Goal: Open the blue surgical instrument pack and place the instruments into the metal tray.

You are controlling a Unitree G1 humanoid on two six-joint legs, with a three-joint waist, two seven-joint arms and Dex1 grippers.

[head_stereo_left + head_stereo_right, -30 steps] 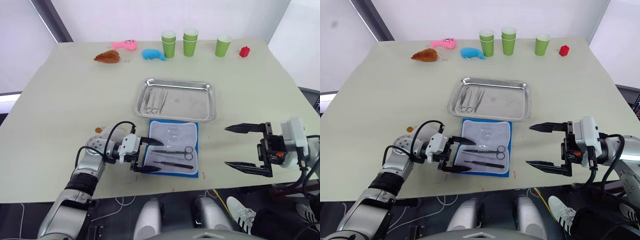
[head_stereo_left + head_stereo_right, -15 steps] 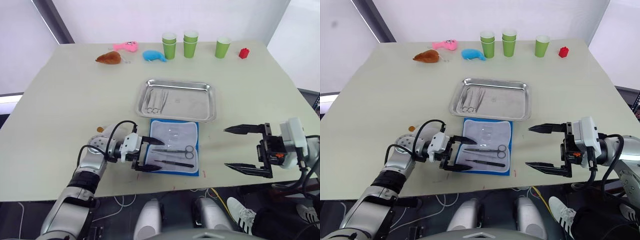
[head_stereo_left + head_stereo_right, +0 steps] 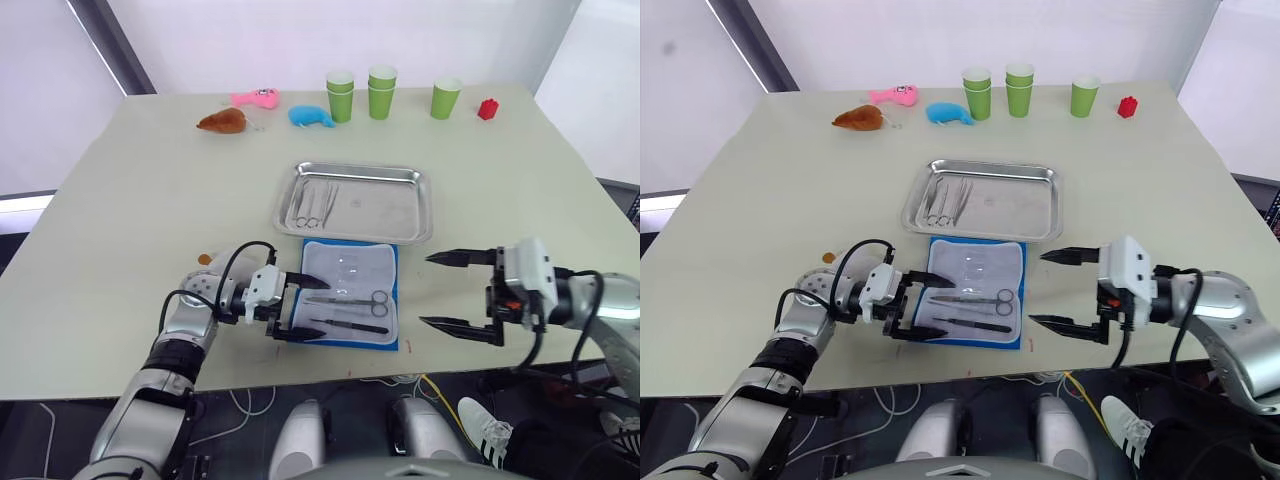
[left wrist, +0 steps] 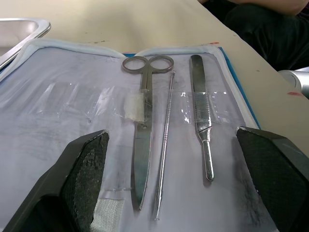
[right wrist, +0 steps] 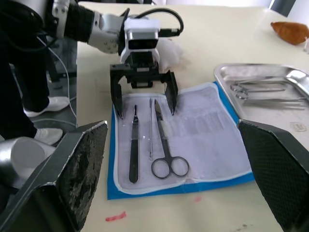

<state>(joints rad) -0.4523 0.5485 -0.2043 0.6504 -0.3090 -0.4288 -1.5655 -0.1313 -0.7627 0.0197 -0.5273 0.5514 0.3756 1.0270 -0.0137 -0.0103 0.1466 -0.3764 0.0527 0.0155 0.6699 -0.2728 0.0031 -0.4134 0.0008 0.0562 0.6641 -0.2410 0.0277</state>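
The blue surgical instrument pack [image 3: 356, 270] lies open on the table just in front of the metal tray [image 3: 385, 206], pale lining up. Three instruments rest on the lining: scissors [image 4: 144, 126], a thin probe [image 4: 164, 145] and a scalpel handle [image 4: 201, 116]. More instruments [image 3: 310, 200] lie at the tray's left end. My left gripper [image 3: 313, 310] is open at the pack's left edge, its fingers [image 4: 84, 181] straddling the three tool tips without touching them. My right gripper [image 3: 426, 290] is open and empty just right of the pack.
Along the far edge stand two stacks of green cups [image 3: 380, 90] and a single one, a red block [image 3: 487, 108], a blue whale toy [image 3: 310, 116], a pink toy [image 3: 255, 97] and a brown toy [image 3: 222, 121]. The table's front edge runs close below the pack.
My right gripper has moved left, closer to the pack's right edge, still open. The left gripper has stayed at the pack's left edge.
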